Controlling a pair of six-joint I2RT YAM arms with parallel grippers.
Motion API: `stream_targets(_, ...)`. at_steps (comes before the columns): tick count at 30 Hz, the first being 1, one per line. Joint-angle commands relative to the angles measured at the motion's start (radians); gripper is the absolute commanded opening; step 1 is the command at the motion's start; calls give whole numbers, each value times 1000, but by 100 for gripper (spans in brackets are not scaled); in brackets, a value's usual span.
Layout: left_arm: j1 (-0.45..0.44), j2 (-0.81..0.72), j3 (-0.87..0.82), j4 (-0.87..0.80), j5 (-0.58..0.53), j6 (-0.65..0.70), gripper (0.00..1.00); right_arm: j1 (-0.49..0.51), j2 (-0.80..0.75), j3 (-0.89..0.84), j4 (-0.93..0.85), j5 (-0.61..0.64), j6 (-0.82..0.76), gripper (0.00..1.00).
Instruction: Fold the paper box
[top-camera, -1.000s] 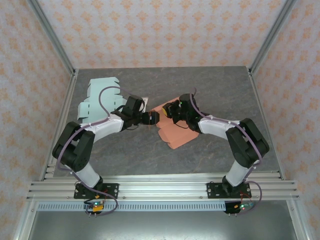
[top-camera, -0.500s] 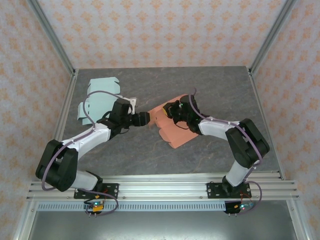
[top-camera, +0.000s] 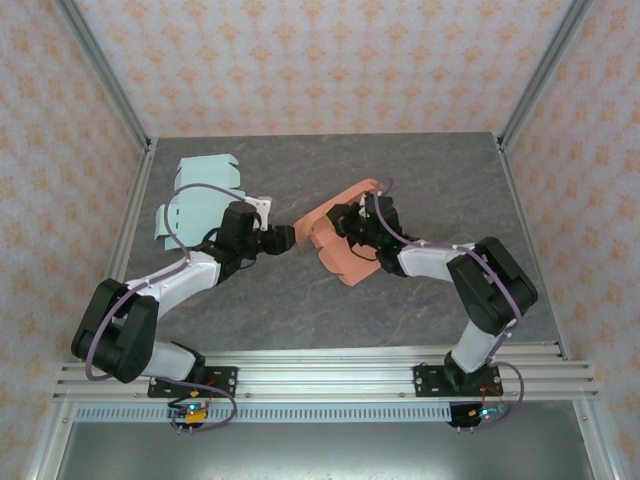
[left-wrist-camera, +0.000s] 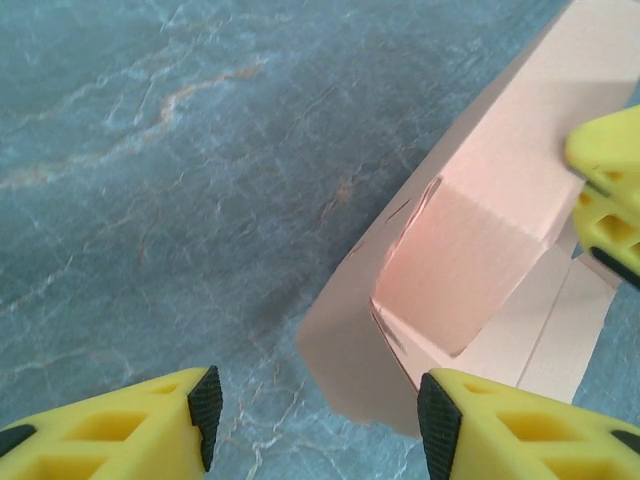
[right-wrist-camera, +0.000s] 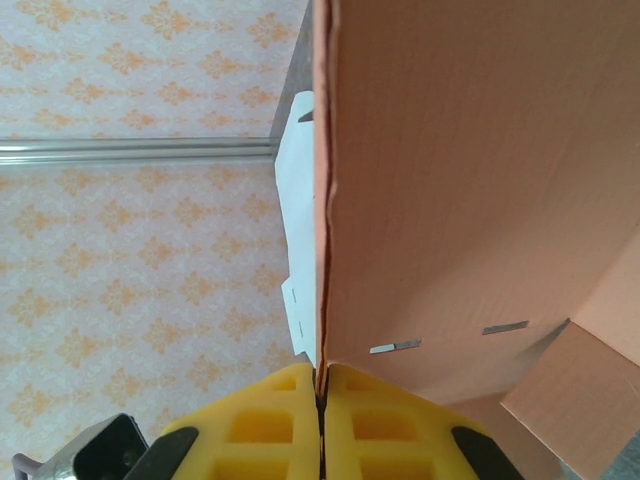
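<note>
My left gripper (left-wrist-camera: 320, 420) hangs over the grey marbled table (left-wrist-camera: 150, 200). Its two yellow fingers (left-wrist-camera: 120, 440), black-padded, stand apart along the bottom of my view. Between them I see bare stone, and the lowest corner of the paper box (left-wrist-camera: 470, 250) sits just beside my right-hand finger. The salmon box lies ahead to my right, partly raised, one wall tilted up and a flap folded inward. At the right edge, the right gripper (left-wrist-camera: 600, 185) touches that wall.
</note>
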Motion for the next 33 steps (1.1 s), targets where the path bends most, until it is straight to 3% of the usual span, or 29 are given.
stream_targets(1, 1, 6, -34, 83, 10, 57, 60, -2, 21, -16, 91, -11, 6, 7)
stream_targets(19, -72, 149, 71, 101, 58, 74, 63, -1, 82, -36, 189, -12, 75, 6)
stream_targets(28, -80, 184, 111, 98, 92, 81, 52, -1, 95, -39, 196, -7, 92, 6)
stream_targets(33, -80, 173, 98, 117, 101, 81, 52, -1, 97, -47, 202, -6, 92, 5)
